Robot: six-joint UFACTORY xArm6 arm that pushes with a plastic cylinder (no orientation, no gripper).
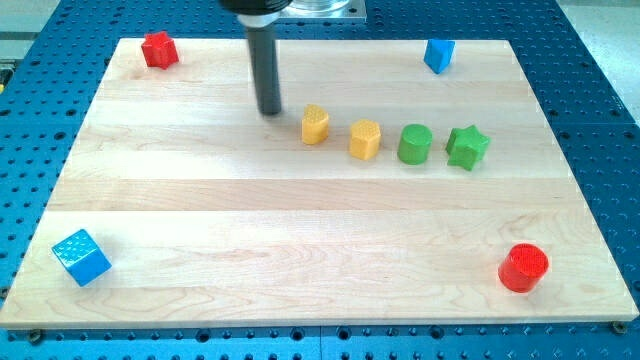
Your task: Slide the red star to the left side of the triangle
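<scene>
The red star [158,49] lies at the view's top left corner of the wooden board [200,250]. The blue triangle-like block [438,55] lies at the view's top right. My tip [270,111] rests on the board between them, right of and below the red star, just left of a yellow block [315,124]. The tip touches no block.
A row runs rightward from the tip: a yellow block, a second yellow block [365,139], a green cylinder [414,144], a green star [467,147]. A blue cube [81,257] sits at bottom left, a red cylinder [523,267] at bottom right.
</scene>
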